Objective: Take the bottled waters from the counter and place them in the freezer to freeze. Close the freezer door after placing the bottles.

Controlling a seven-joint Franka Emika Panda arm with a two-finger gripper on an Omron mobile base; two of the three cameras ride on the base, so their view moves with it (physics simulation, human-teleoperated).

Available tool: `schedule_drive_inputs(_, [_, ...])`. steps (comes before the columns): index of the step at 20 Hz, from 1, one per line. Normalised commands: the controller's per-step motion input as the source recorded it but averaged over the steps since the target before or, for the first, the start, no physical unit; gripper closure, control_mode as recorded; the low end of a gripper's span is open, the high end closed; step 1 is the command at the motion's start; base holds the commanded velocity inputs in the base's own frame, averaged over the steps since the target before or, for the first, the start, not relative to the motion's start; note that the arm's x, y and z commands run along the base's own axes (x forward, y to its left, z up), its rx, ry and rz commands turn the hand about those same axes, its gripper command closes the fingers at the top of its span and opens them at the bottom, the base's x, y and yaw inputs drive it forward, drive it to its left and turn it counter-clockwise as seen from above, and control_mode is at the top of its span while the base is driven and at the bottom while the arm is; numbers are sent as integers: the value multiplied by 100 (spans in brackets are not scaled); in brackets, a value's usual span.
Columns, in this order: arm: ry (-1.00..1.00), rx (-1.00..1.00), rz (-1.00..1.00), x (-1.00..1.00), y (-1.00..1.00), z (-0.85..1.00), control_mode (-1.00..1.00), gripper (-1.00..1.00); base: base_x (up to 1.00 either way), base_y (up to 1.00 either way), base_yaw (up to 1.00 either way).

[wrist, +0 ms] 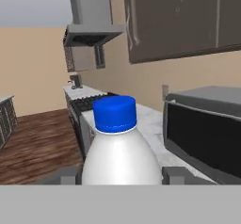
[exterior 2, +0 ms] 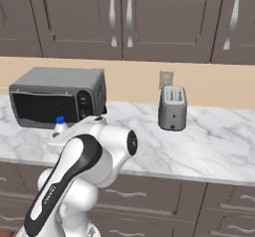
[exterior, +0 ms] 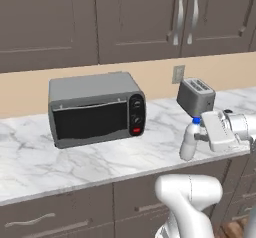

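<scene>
A whitish bottle (wrist: 121, 157) is pinched between the gripper (wrist: 121, 175) fingers, apparently just below its shoulder. Light, smooth plastic is judged slippery; a mid-body hold is advised.

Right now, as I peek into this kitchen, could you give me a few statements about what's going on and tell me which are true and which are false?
1. The gripper is closed around a whitish bottle with a blue cap. True.
2. The bottle lies flat on its side. False: it is held upright in the air near the front edge of the counter.
3. A toaster oven sits on the counter to the left of the toaster. True.
4. The cabinet doors above the counter hang open. False: they are all shut.
5. The toaster has bread sticking out of it. False: its slots look empty.
</scene>
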Motion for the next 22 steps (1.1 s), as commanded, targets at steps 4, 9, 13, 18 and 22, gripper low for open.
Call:
schedule_drive_inputs(4, [0, 0, 0, 0, 0, 0, 100, 100, -23, 61, 43])
schedule_drive_inputs(9, [0, 0, 0, 0, 0, 0, 100, 100, -13, 56, 56])
schedule_drive_inputs(13, [0, 0, 0, 0, 0, 0, 100, 100, -1, 30, 73])
schedule_drive_inputs(18, [0, 0, 0, 0, 0, 0, 100, 100, -8, 11, 82])
schedule_drive_inputs(22, [0, 0, 0, 0, 0, 0, 100, 100, 0, 0, 81])
